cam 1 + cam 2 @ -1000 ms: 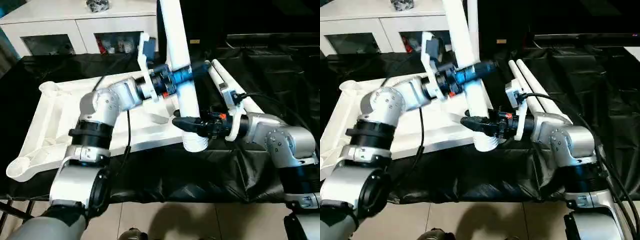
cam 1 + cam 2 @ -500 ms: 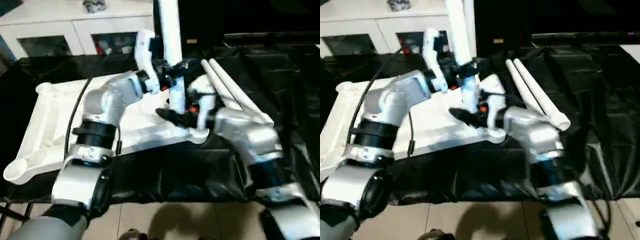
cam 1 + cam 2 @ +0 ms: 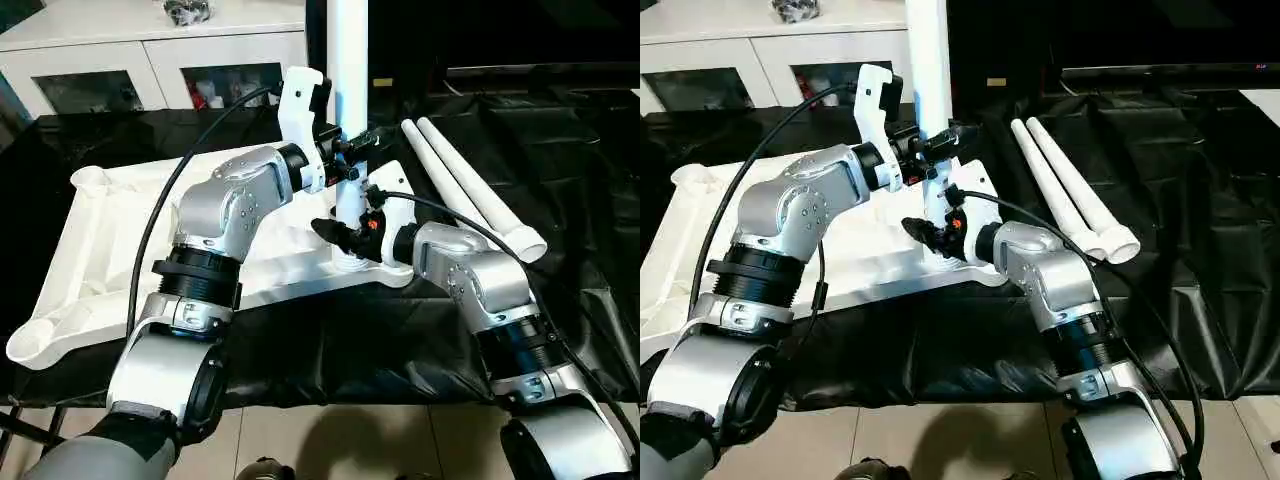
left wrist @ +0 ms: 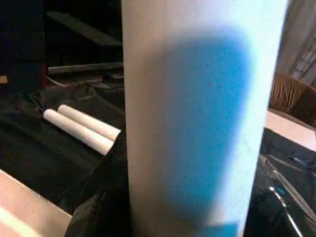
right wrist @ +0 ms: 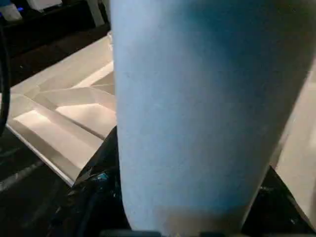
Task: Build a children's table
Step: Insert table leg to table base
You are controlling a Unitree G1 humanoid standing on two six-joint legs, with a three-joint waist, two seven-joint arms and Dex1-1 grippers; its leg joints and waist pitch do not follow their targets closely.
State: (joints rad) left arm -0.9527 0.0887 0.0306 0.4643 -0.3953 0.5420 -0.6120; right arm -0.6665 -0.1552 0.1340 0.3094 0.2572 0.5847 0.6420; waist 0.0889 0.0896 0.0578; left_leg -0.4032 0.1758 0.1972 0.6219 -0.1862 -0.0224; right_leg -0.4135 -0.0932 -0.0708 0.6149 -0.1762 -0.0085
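Black-draped bench [image 3: 560, 140]; leg [image 3: 348, 70] upright above tabletop [image 3: 90, 250], both fingers clamped on it.

A white plastic rectangular tabletop [image 3: 110, 230] lies ribbed underside up on black cloth, one long white tubular leg [image 3: 348, 120] held upright beside its round corner socket at about 3 o'clock, with two more white legs [image 3: 470, 190] lying side by side beyond.

The tabletop [image 3: 120, 230] and the legs [image 3: 470, 190] look like smooth white plastic with a slight sheen. A wrinkled black sheet [image 3: 560, 130], faintly shiny, covers the desk. The forearms [image 3: 235, 200] are brushed silver metal with matt black collars. The cabinet [image 3: 150, 40] is glossy white with glass doors.
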